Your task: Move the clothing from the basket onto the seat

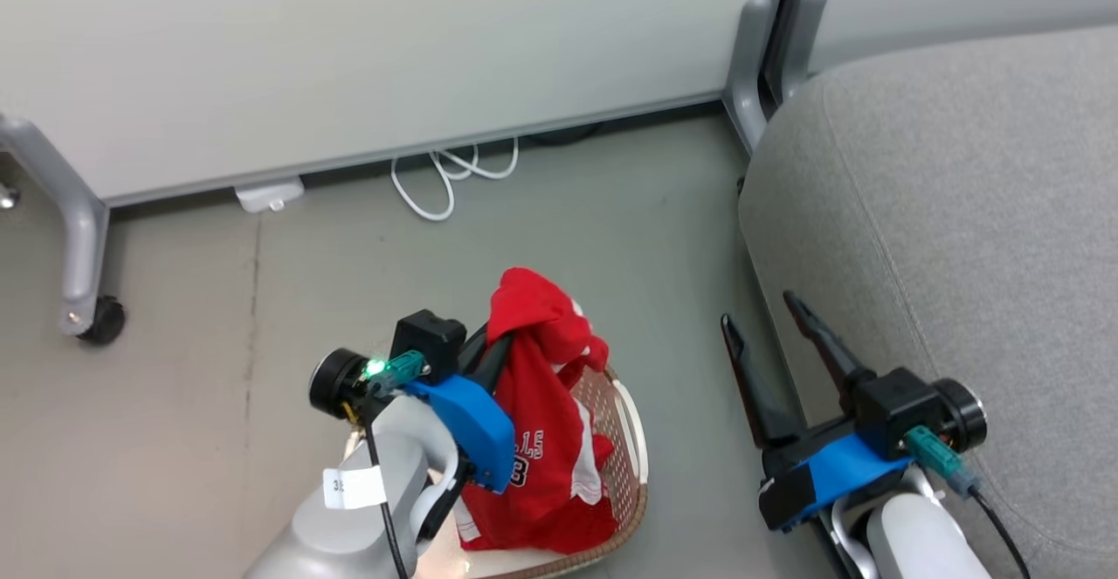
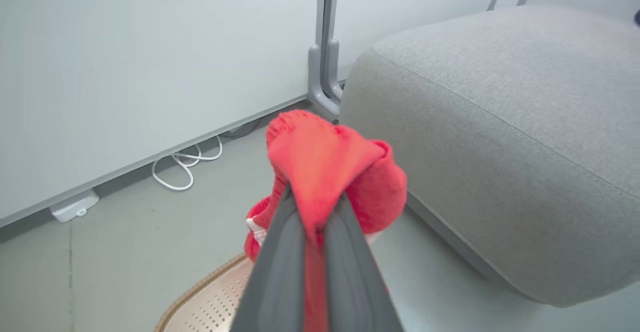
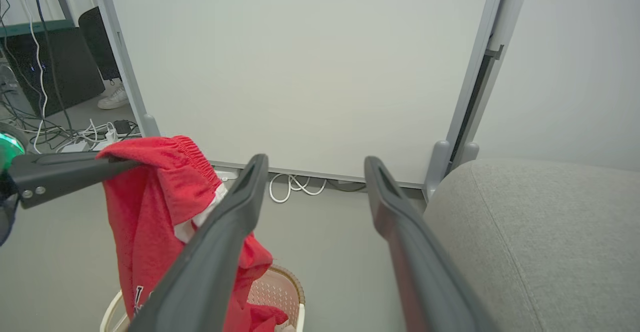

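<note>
Fingers of left gripper (image 1: 494,345) pinch bunched top fold of bright red white-trimmed sports clothing (image 1: 541,439). It hangs lifted, lower end in oval cream perforated plastic basket (image 1: 636,461) at 6 o'clock in head view. Right gripper (image 1: 758,310) at 4 o'clock, fingers spread, empty, just beside large grey fabric seat (image 1: 961,212) at 3 o'clock.
</note>
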